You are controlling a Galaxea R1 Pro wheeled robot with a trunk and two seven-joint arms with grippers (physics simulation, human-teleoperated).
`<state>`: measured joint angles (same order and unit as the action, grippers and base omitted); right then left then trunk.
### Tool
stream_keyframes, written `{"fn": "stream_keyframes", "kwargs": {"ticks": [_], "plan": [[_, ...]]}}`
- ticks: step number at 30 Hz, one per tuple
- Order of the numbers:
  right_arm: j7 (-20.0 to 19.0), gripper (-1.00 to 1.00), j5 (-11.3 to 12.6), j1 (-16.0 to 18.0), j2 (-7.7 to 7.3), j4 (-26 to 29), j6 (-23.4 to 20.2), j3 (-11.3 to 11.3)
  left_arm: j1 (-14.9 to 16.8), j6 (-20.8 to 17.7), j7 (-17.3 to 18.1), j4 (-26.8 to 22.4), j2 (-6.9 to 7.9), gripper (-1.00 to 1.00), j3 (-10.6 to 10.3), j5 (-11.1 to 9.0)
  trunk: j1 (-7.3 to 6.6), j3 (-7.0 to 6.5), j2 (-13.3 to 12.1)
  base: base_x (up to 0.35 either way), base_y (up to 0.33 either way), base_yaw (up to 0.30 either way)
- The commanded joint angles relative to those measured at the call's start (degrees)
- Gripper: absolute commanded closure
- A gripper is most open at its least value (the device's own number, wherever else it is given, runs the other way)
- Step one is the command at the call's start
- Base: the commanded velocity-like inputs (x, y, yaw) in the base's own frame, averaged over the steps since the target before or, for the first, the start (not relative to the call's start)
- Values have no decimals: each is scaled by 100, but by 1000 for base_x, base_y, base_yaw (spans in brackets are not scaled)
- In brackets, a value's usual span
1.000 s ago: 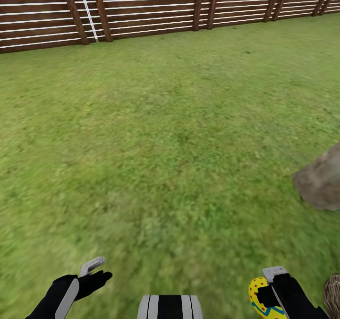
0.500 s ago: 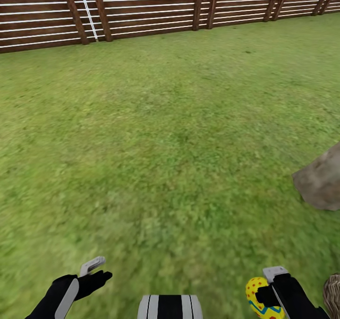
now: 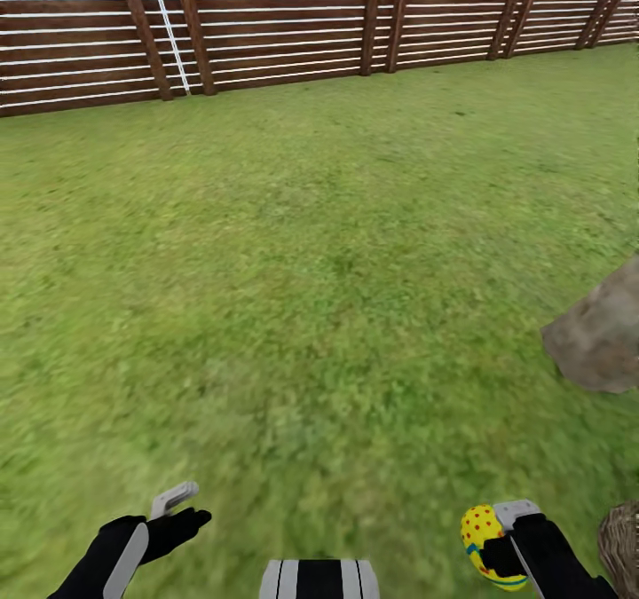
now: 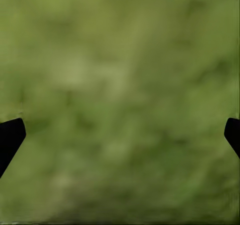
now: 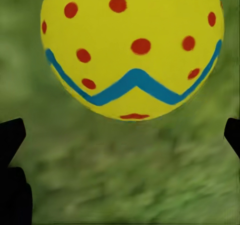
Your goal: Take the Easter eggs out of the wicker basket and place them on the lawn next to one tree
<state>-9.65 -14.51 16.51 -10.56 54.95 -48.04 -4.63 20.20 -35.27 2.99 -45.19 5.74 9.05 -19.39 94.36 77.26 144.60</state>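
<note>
Easter egg (image 3: 484,541), yellow with red dots and a blue zigzag band, sits at the tip of the right gripper (image 3: 499,553), above the lawn (image 3: 319,253). In the right wrist view the egg (image 5: 132,50) lies ahead of fingertips (image 5: 11,135) set wide apart; whether they pinch it cannot be told. Wicker basket (image 3: 621,541) rim is just beside that gripper. Tree trunk stands beyond the basket. Left gripper (image 3: 182,510) is spread, nothing between its fingers. Wooden fence (image 3: 266,22) bounds the far grass.

Left hand (image 3: 182,503) open and low, right hand (image 3: 497,537) at egg (image 3: 482,541)
</note>
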Motion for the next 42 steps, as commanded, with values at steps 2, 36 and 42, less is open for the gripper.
{"fn": "stream_keyframes", "kwargs": {"ticks": [2, 36, 42], "plan": [[-54, -100, -59, 1, 3, 7, -21, -5, 2, -33, 26, -7, -2, -100, 18, 6, -10, -41, -1, -337, 0, 0], [-63, -100, -52, 1, 36, 7, -32, -11, 1, -33, 26, 0, -2, -100, 11, 32, -97, -828, -47, -325, -82, -103], [-63, -100, -52, 1, 41, 7, -34, -11, 1, -33, 26, 1, -3, -100, 17, 25, -113, -978, -55, -25, -10, -282]]}}
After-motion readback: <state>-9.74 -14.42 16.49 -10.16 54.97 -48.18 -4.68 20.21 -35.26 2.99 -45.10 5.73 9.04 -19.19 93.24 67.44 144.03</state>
